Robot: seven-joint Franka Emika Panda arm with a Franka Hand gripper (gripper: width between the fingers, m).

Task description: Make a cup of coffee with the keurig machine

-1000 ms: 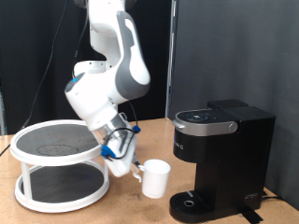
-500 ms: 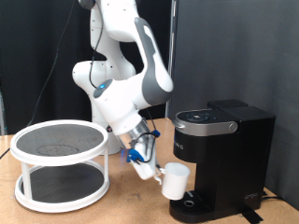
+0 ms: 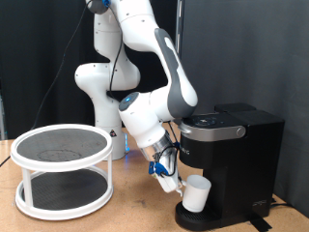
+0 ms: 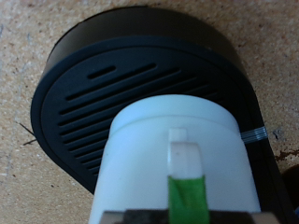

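Keurig machine [image 3: 232, 164] stood at the right of the exterior view, lid down, its round slotted drip tray [image 4: 121, 93] at the base. Held over that tray and just under the brew head was the white cup [image 3: 197, 193], tilted, with the gripper [image 3: 178, 184] clenched on it from the left; the wrist view showed a green-padded finger [image 4: 187, 191] pressed against the cup's handle. Farther left on the wooden table [image 3: 135, 217] sat a white two-tier round rack [image 3: 63, 169].
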